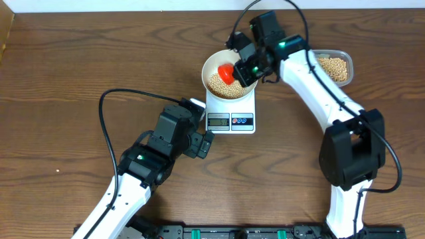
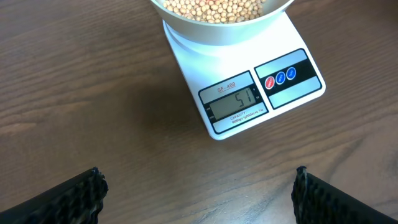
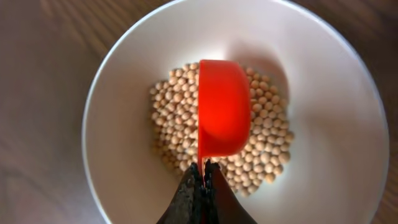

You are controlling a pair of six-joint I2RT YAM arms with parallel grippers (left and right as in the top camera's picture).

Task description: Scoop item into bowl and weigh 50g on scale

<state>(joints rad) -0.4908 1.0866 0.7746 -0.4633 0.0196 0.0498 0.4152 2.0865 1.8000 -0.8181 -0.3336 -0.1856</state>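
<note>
Bowl point(image 1: 210, 65) on scale point(image 1: 231, 107), upper centre; beans point(image 3: 174, 115) inside. Display point(image 2: 241, 98) reads 51: target judged met, slightly over. Right fingers point(image 3: 186, 200) clenched on red scoop point(image 3: 222, 115) handle above bowl. Left fingers point(image 2: 68, 200) released, empty. Remaining: withdraw scoop.

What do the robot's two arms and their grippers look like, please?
The left arm and right arm are both white tubular links joined by chunky black housings, each trailing a looping black cable and showing a small green light near the wrist. The left gripper has black fingers with a ribbed texture; the right gripper is likewise dark.
</note>
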